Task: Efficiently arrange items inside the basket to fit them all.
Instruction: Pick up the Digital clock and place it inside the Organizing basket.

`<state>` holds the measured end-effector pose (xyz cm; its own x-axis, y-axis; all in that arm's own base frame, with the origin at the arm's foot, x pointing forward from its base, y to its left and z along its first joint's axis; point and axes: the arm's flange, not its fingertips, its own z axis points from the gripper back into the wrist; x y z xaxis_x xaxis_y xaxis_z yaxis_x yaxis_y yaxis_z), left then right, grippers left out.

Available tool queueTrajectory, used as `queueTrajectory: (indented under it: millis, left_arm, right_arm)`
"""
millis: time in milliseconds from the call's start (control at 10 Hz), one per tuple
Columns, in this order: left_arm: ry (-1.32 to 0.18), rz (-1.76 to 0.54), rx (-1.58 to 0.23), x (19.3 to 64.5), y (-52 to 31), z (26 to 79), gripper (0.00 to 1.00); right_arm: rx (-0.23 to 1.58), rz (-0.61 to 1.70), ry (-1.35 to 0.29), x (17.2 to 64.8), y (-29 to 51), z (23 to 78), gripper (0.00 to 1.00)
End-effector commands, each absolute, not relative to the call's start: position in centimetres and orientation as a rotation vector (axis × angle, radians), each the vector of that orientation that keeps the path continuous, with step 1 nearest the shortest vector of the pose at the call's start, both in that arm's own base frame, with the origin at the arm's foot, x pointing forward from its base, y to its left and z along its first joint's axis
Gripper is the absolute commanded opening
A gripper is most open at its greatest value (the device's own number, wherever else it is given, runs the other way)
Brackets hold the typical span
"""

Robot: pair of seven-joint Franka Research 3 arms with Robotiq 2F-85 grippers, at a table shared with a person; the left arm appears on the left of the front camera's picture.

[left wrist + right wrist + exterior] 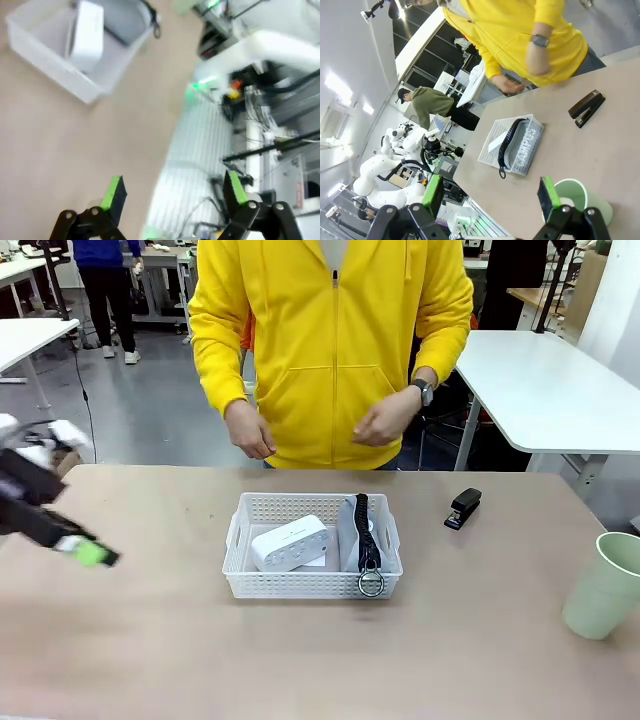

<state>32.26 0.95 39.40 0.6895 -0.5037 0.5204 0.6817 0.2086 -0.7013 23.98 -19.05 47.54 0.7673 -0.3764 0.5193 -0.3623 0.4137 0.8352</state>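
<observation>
Left tool [174, 190] and right tool [490, 195] gape empty; left one blurred; cup [605, 585] cut off by edge.

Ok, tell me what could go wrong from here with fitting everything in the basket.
The white box and the pouch already take up most of the basket, so the stapler and the cup may not fit without reshuffling.
The upright cup looks light; the open right gripper near it could tip it.
The person's hands hang just beyond the basket, in an arm's possible path.
</observation>
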Motion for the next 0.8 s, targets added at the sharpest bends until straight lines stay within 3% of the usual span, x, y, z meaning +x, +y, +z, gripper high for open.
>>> queueTrajectory:
  millis: [0, 400, 500, 700]
  left_arm:
    - [-0.207, -0.807, -1.273, 34.3, 5.4, 41.8, 1.0]
    - [-0.497, -0.634, -1.39, 32.7, 10.4, 37.8, 1.0]
    - [-0.495, -0.564, -1.41, 32.5, 11.2, 37.3, 1.0]
    - [-0.434, -0.666, -1.374, 33.0, 10.6, 38.8, 1.0]
  right_arm:
    - [1.183, 0.007, -0.776, 24.1, -19.1, 47.7, 1.0]
    - [1.183, 0.007, -0.776, 24.1, -19.1, 47.7, 1.0]
    - [1.183, 0.007, -0.776, 24.1, -19.1, 47.7, 1.0]
    - [1.183, 0.007, -0.776, 24.1, -19.1, 47.7, 1.0]
